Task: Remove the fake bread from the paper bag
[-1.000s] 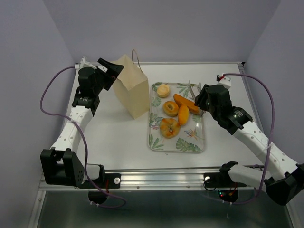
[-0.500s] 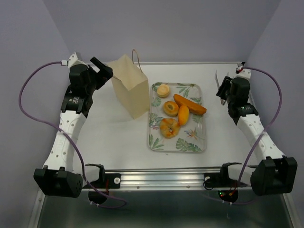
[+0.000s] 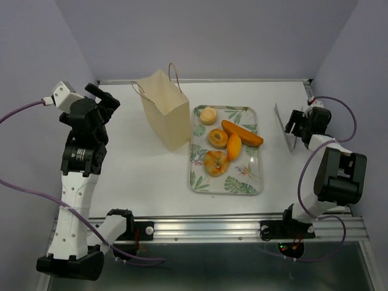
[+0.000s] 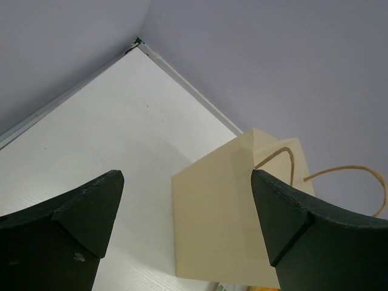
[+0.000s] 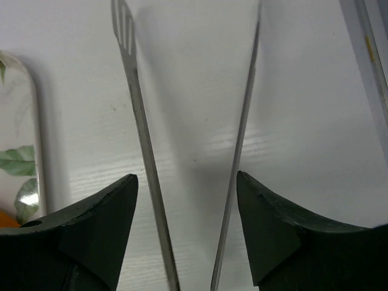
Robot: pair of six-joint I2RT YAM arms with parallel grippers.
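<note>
Fake bread [image 3: 221, 142]: five pieces are laid on leafy tray [image 3: 242, 185], just right of upright paper bag [image 3: 167, 118] | left gripper [image 3: 104, 97]: spread wide, nothing held | right gripper [image 3: 295, 124]: half-parted, metal tongs [image 5: 122, 21] let go.

A white tray [image 3: 245, 185] with green leaves on it sits in the middle of the white table [image 3: 151, 182]. Shiny metal tongs [image 5: 139, 121] are near the table's right edge, well apart from the tray.
</note>
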